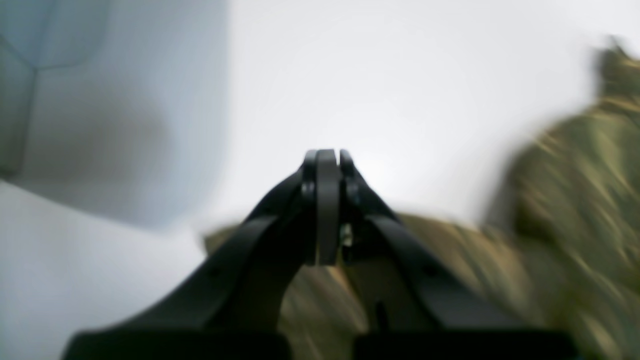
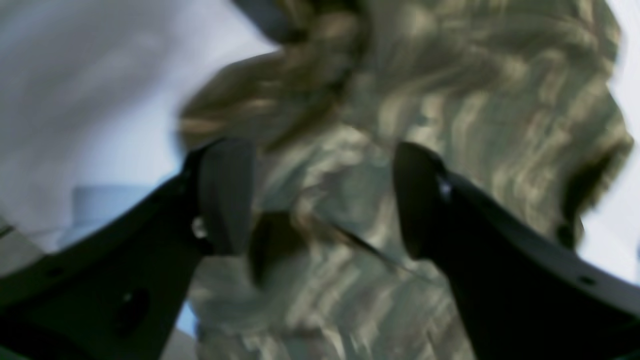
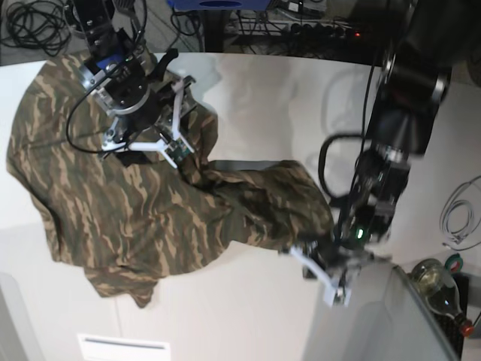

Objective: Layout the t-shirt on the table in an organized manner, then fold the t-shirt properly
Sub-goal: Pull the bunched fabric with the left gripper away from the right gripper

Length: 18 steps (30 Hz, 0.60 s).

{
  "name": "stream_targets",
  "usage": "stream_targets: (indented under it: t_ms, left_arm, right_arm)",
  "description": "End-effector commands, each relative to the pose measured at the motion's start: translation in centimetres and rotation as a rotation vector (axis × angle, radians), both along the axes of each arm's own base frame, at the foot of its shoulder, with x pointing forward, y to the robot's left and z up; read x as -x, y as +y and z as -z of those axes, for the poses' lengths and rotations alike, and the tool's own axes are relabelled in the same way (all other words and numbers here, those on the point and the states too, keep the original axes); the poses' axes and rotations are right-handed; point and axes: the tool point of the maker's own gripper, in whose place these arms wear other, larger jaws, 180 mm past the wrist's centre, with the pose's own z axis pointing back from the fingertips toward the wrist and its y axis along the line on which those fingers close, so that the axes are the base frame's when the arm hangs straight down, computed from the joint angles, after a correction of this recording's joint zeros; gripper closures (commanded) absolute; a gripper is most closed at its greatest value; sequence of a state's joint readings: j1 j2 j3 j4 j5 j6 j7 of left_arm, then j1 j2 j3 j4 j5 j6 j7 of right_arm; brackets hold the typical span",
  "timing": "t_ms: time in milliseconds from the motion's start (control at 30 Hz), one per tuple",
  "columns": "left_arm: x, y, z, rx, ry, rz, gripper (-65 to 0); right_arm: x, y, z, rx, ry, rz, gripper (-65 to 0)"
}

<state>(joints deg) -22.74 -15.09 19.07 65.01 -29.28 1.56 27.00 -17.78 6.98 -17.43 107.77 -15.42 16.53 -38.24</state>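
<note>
The table (image 3: 270, 90) is being covered across its left and middle by the shirt (image 3: 113, 203), which is lying crumpled and unfolded (one bunched ridge is running from the middle toward the base view's lower right). The right gripper (image 2: 322, 200) is being held over the shirt's upper part, near that view's top left, its jaws standing wide apart with camouflage cloth showing between them; nothing is seen to be pinched, though the wrist view is blurred. The left gripper (image 1: 327, 210) is being held at the ridge's lower-right end, jaws pressed together; whether cloth is caught between them cannot be told.
</note>
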Motion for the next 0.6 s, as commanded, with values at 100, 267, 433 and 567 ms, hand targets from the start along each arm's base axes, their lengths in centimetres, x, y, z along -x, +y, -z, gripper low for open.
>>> stream_targets:
  t_ms: [100, 267, 433, 567]
  left_arm:
    - [6.1, -3.9, 0.5, 0.147, 0.049, 0.079, 0.0]
    - [12.4, -4.3, 5.2, 0.244, 0.16, 0.02, -4.3]
    - [15.4, -4.3, 6.8, 0.42, 0.209, -0.111, -48.7]
    - [15.9, -5.4, 7.1, 0.545, 0.206, -0.176, -50.7]
  right_arm:
    - [-2.7, -4.7, -2.1, 0.007, -0.092, 0.146, -43.5]
    - [-4.0, -11.8, -4.4, 0.011, -0.17, 0.401, -44.1]
    - [-4.5, -15.5, -5.8, -0.009, -0.259, 0.523, -44.1]
    - [-4.4, -16.1, -5.7, -0.005, -0.26, 0.539, -44.1]
